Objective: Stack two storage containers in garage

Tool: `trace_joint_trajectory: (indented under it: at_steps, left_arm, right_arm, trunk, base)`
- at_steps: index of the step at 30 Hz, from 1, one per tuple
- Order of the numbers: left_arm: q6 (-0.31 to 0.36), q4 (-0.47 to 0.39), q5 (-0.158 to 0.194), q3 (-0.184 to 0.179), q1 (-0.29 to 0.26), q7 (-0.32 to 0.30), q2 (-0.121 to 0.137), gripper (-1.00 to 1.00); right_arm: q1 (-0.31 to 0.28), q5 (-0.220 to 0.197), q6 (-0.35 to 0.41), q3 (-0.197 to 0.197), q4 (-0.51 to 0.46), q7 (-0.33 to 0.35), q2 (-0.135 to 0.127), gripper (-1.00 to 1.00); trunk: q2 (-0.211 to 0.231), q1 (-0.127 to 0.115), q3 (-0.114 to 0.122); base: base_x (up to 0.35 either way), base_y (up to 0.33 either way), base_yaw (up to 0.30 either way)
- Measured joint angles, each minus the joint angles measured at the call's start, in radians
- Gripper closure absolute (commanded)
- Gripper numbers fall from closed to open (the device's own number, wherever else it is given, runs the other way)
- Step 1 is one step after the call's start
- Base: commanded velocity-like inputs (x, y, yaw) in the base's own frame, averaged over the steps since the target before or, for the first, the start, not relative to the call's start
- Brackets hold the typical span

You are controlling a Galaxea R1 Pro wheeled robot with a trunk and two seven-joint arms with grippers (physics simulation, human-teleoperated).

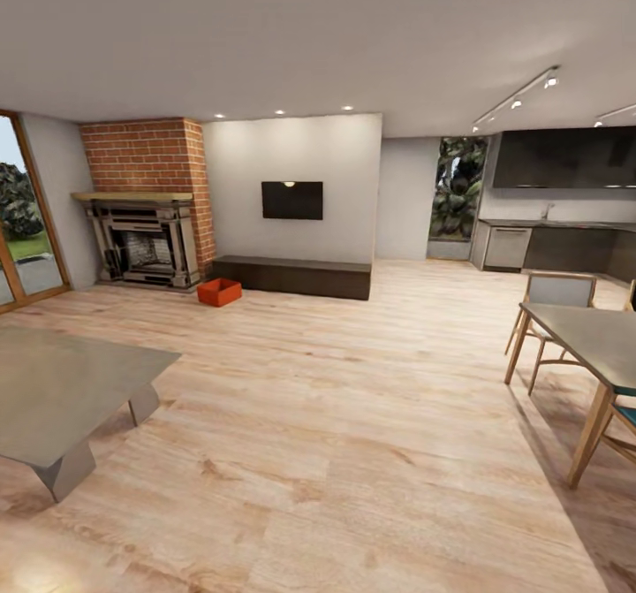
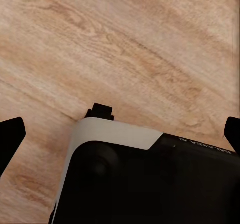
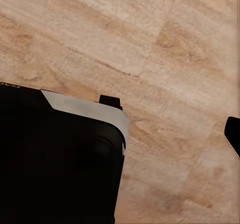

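One orange-red storage container sits on the light wood plank floor of the living room, far ahead and left of centre, between the brick fireplace and the dark low cabinet. It is open-topped and looks empty. My left gripper hangs open over the plank floor above my own black and white base, its dark fingertips far apart at the picture's edges. My right gripper is open too, with one fingertip showing over the floor. Both hold nothing.
A grey table stands close at the left. A dining table with chairs is at the right, kitchen counters behind it. Open plank floor runs straight ahead to the cabinet. A glass door is at far left.
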Motion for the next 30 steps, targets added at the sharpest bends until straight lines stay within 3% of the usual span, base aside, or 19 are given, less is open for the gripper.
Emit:
trace_joint_trajectory:
  at_steps: [30]
  left_arm:
    - [-0.004,0.000,0.001,0.000,0.000,0.000,0.001,-1.00]
  right_arm:
    - [0.000,0.013,-0.003,0.013,0.000,-0.005,-0.012,-1.00]
  trunk:
    - [0.000,0.000,0.000]
  base:
    - [0.323,0.000,0.000]
